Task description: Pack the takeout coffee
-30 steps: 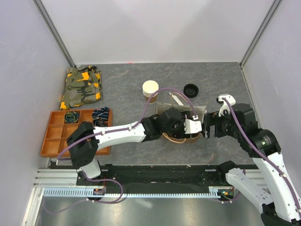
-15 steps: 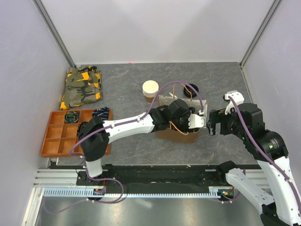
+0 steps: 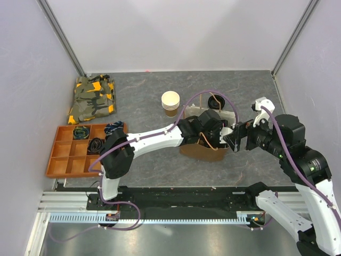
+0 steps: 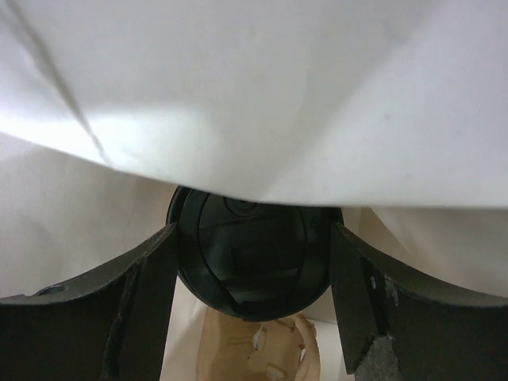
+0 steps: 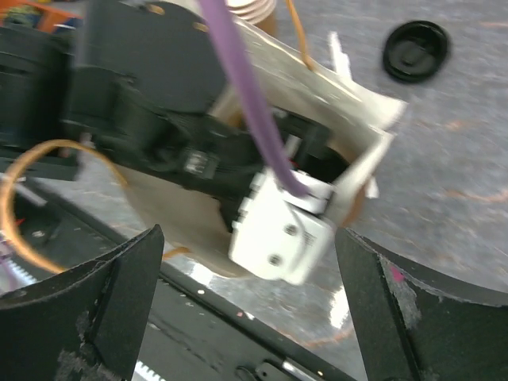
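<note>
The takeout coffee shows only as its round black lid [image 4: 250,262], seen inside the paper bag against its white inner wall [image 4: 262,103]. My left gripper [image 4: 252,232] is shut on it, one dark finger pressed against each side. From above, the left wrist [image 3: 216,130] reaches into the mouth of the brown bag [image 3: 202,153], so the cup and fingers are hidden there. My right gripper [image 3: 235,140] stands wide open just right of the bag. In its own view the right gripper [image 5: 250,317] holds nothing and faces the bag's rim [image 5: 373,151].
A loose black lid [image 3: 216,101] lies behind the bag, also visible as the lid [image 5: 415,49]. A stack of cream-rimmed cups [image 3: 170,102] stands at the bag's far left. An orange compartment tray [image 3: 63,160] and a camouflage cloth [image 3: 93,98] sit at the left.
My left arm has swung right and away from me, carrying its load into the bag's mouth. The right gripper has risen and closed in on the bag's right side, still open.
</note>
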Robot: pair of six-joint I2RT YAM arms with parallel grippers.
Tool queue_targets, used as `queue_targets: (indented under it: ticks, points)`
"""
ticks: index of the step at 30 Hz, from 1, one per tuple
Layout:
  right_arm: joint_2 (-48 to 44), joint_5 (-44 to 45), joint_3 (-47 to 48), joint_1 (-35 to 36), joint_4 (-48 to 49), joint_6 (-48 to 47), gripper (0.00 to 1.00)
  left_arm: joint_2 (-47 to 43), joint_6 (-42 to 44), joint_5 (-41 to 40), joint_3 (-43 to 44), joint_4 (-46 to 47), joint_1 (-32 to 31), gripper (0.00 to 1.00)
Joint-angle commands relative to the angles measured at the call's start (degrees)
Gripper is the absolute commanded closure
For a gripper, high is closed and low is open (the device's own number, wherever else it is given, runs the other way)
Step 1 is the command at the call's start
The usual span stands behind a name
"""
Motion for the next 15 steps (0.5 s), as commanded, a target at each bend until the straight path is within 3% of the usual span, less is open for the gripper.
queue_targets:
  ticks: [1, 7, 10, 15]
  points:
    - [0.1, -6.81, 1.6, -0.07, 4.11, 1.49, 0.02, 7.85, 1.39, -0.61, -3.47, -11.24, -0.12, 0.98]
    - [-0.16, -7.07, 1.51, 0.02, 4.11, 1.31, 0.02, 8.38, 1.56, -0.35, -2.68, -12.65, -0.03, 0.96]
    - [-0.34, -7.07, 1.42, -0.07, 4.2, 1.14, 0.02, 7.33, 1.3, -0.43, -2.07, -13.27, 0.15, 0.83]
    - [-0.25, -5.76, 2.03, 0.02, 4.55, 1.13, 0.02, 6.1, 1.39, -1.14, -1.1, -14.32, 0.23, 0.73]
